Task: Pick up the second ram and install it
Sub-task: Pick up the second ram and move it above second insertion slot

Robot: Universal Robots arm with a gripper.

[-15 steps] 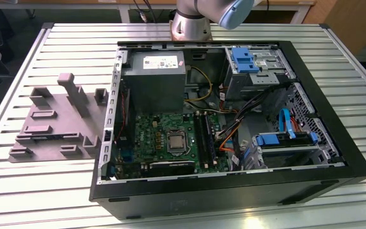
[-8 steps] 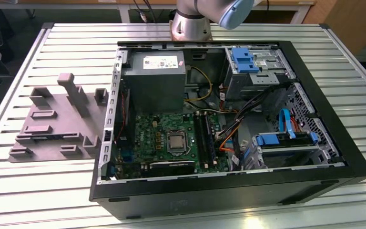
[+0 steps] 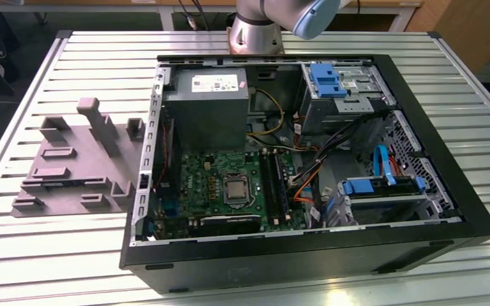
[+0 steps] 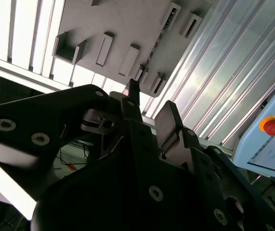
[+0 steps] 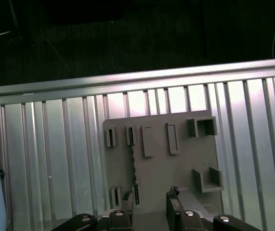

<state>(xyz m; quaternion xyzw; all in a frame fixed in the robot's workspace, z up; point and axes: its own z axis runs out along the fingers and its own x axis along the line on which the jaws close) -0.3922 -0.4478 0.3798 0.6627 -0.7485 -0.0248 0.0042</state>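
Observation:
A thin dark strip, which looks like the second ram [image 5: 136,185] seen on edge, stands along a step of the mauve-grey fixture block [image 5: 176,163]. It also appears as a notched line, the ram [image 4: 152,50], in the second wrist view. My gripper [image 5: 150,197] hovers above the fixture, open, with nothing between its fingertips [image 5: 126,197]. The strip lies between them, closer to one finger. In the second wrist view the gripper [image 4: 149,98] is dark against the fixture [image 4: 127,24]. The black socket rails [image 3: 274,182] sit on the green motherboard [image 3: 202,178] inside the case.
The open black computer case [image 3: 313,255] lies on a slatted aluminium table [image 3: 74,255], with the fixture [image 3: 66,166] at the exterior view's left. Power supply [image 3: 207,102], blue drive bays [image 3: 330,80] and cable bundles [image 3: 313,172] crowd the case. A red stop button [image 4: 273,126] is nearby.

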